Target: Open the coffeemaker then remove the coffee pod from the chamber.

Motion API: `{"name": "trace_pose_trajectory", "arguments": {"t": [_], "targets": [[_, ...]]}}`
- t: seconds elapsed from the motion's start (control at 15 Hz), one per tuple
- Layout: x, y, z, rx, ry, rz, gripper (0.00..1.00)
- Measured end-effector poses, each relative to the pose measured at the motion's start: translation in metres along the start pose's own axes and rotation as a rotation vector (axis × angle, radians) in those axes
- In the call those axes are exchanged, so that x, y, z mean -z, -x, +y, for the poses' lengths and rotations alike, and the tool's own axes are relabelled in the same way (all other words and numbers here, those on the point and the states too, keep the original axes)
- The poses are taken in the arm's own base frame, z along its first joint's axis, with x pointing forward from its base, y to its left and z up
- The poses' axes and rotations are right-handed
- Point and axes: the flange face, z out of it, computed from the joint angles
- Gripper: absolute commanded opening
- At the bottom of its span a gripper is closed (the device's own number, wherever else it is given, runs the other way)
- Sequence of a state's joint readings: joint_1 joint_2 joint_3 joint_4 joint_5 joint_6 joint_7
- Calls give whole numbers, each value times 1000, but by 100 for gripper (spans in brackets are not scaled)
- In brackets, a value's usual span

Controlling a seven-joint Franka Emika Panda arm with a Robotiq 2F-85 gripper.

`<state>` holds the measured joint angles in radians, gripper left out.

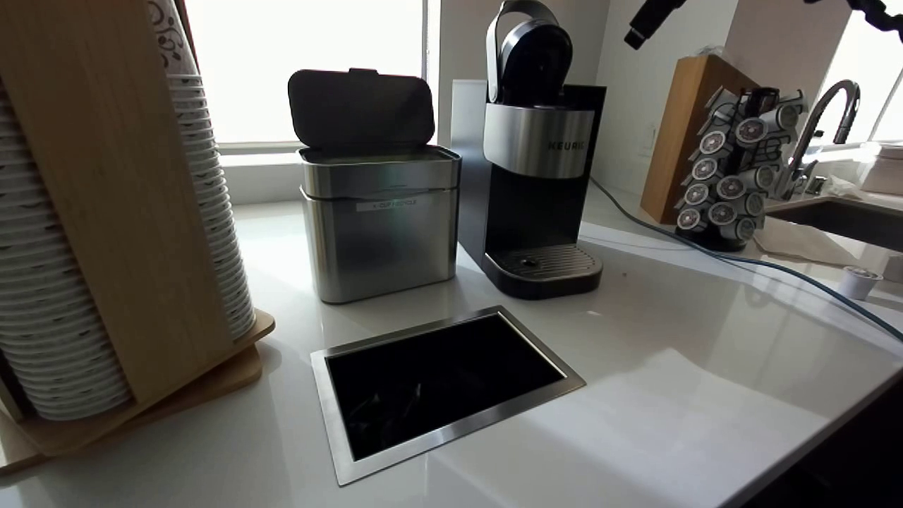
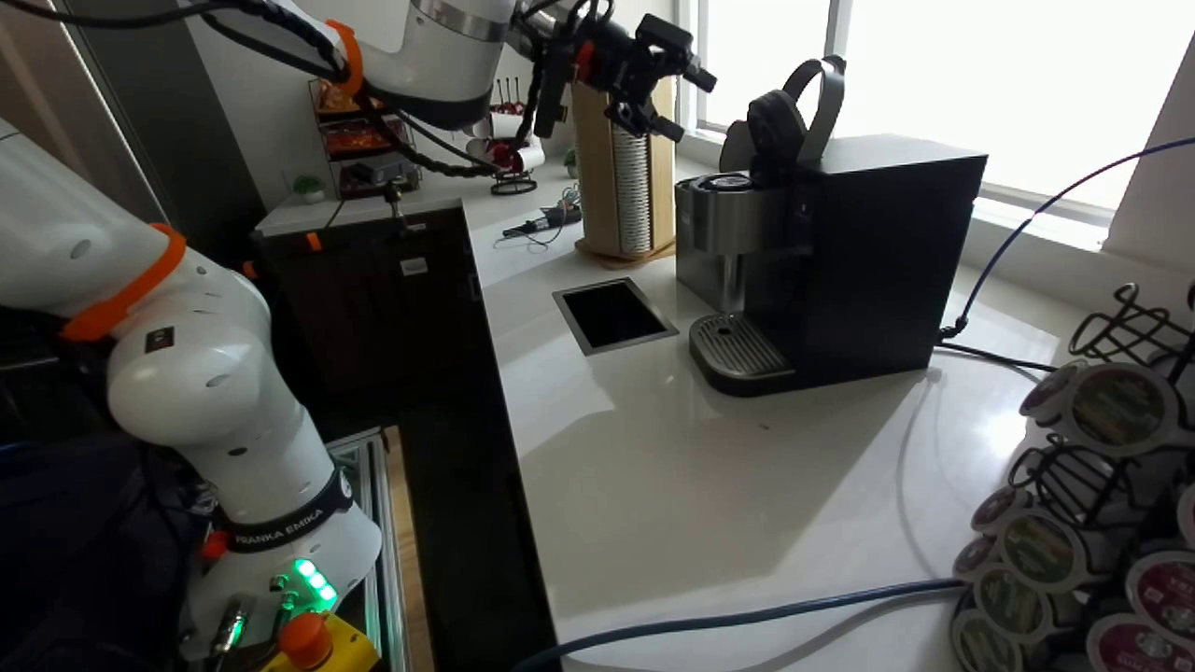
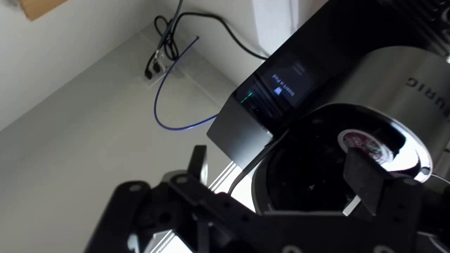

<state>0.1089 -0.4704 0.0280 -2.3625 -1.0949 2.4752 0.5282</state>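
The black and steel coffeemaker stands on the counter, also seen in an exterior view. Its lid and handle are raised in both exterior views. In the wrist view the pod sits in the chamber with its round printed top showing, partly covered by a finger. A pale pod rim also shows at the chamber in an exterior view. My gripper is open and empty, above and in front of the coffeemaker and apart from it. Its spread fingers frame part of the coffeemaker in the wrist view.
A steel recycle bin with its lid up stands beside the coffeemaker. A framed counter opening lies in front. A wooden cup holder and a pod rack flank them. A blue cable crosses the counter.
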Motion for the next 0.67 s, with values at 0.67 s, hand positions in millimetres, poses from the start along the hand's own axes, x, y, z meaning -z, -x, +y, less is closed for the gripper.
{"name": "trace_pose_trajectory", "arguments": {"t": [0.67], "targets": [[-2,21,24,-445,-362,-178,100]]}}
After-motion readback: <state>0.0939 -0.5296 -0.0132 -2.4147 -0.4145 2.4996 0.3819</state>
